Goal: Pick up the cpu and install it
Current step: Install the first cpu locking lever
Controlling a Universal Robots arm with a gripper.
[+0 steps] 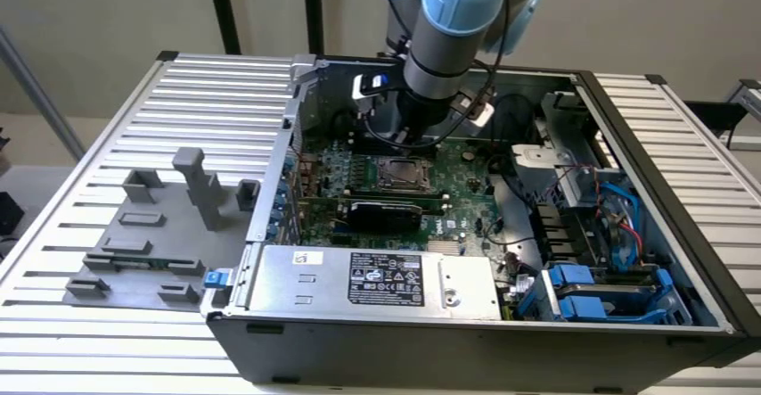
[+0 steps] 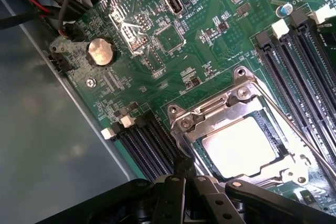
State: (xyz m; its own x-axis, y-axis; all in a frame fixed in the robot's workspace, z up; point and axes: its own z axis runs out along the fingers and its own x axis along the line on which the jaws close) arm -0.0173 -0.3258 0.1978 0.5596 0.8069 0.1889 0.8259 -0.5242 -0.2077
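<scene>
Slatted metal bench (image 1: 95, 145) under an open computer case (image 1: 476, 341), lying on its side across the middle. Green motherboard (image 1: 446, 190) inside the case, toward its far wall. Silver power supply box (image 1: 374, 281) along the case's near edge. Grey fixture blocks (image 1: 155, 234) on the bench near its edge at the exterior view's left. End effector (image 2: 184, 169) with fingers together, empty, just above the board beside the socket. Cpu (image 2: 239, 146) seated in the socket frame (image 2: 210, 116), pale top showing.
</scene>
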